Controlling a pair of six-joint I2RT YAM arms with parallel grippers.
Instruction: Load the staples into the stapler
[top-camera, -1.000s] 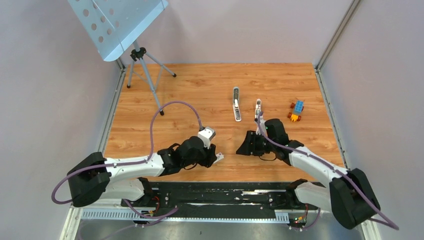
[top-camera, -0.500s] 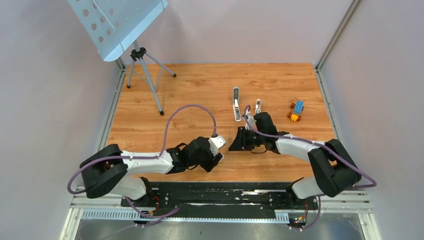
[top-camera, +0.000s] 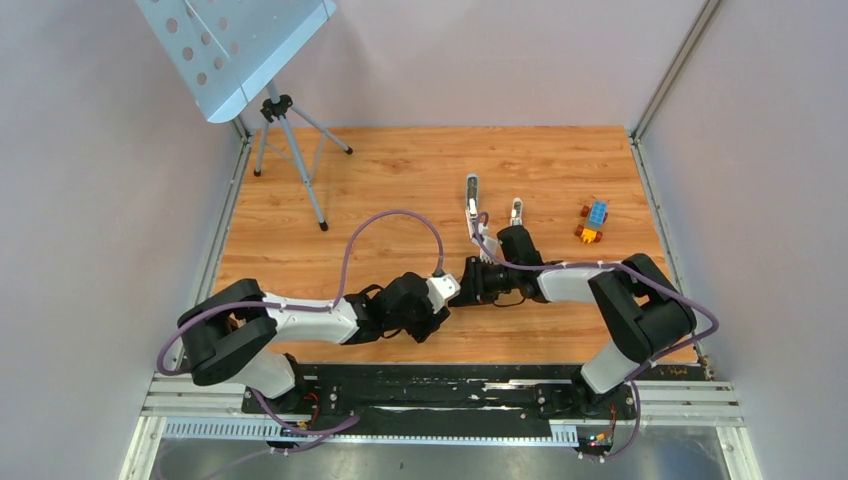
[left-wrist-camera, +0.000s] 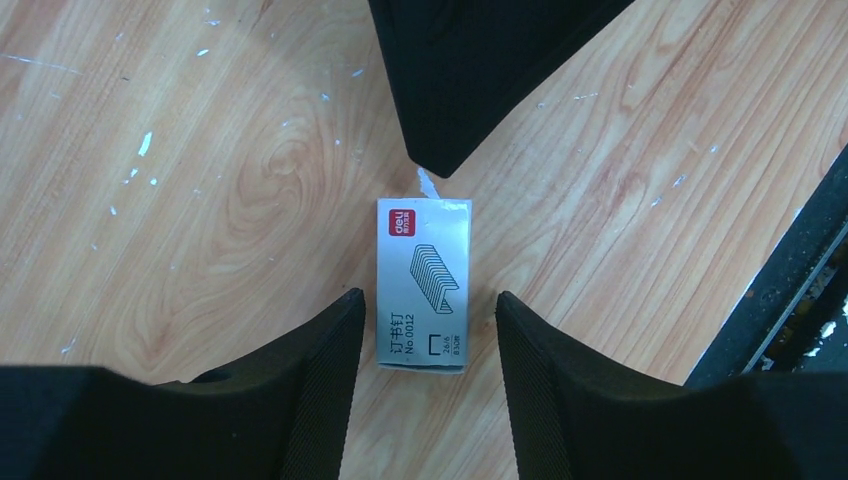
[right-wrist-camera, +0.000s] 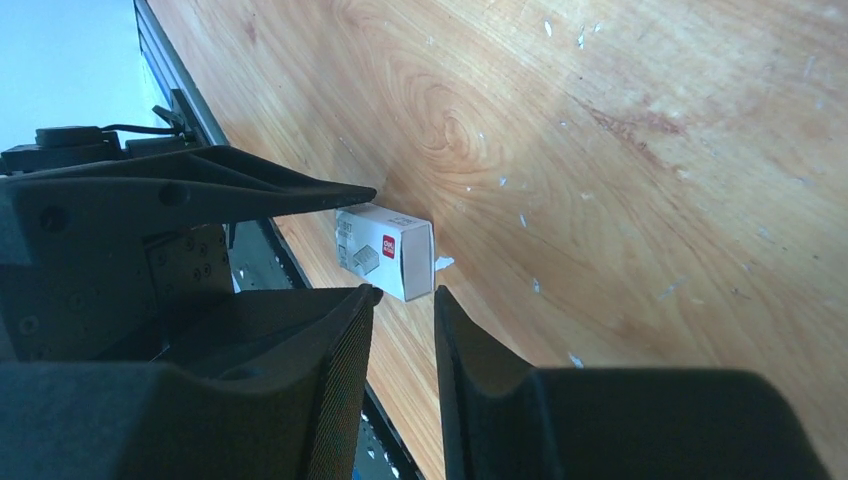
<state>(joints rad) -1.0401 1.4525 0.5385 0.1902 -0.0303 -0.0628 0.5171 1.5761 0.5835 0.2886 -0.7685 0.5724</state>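
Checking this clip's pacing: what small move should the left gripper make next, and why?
Probably close the left gripper on the small white box: its fingers straddle the box's long sides with gaps, not yet gripping, while the right gripper sits open at the box's end flap, likely needing it steadied.

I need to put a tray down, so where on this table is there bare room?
Bare wood lies between the tripod, the stapler and the left arm. It's crowded mid-table, where the left gripper and right gripper meet at the white box, and near the toy bricks.
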